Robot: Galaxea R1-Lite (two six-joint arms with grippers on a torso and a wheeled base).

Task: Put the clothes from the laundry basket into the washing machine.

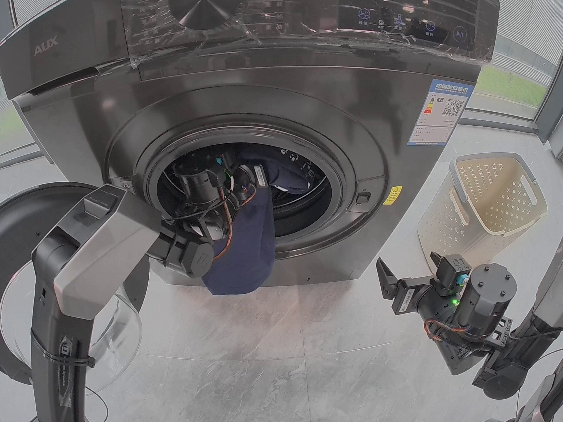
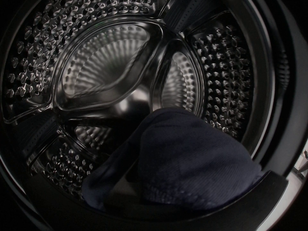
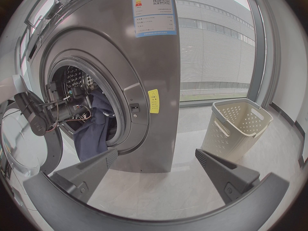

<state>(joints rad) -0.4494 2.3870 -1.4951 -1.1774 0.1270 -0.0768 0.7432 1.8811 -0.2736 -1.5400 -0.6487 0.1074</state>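
Your left gripper (image 1: 261, 178) is inside the washing machine's (image 1: 375, 118) round mouth, right by the dark blue cloth (image 1: 246, 247). You cannot tell if it grips or has let go. The cloth lies long-ways over the mouth's lower lip, top end inside and bottom end hanging down the front. Your right gripper (image 3: 155, 154), spread wide, sits low in front of the machine, farther off.

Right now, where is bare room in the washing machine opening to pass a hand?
Free: the drum beyond the navy garment, and the opening's right side by the latch. Crowded: the opening's left and lower rim, where the left arm and the draped garment sit.
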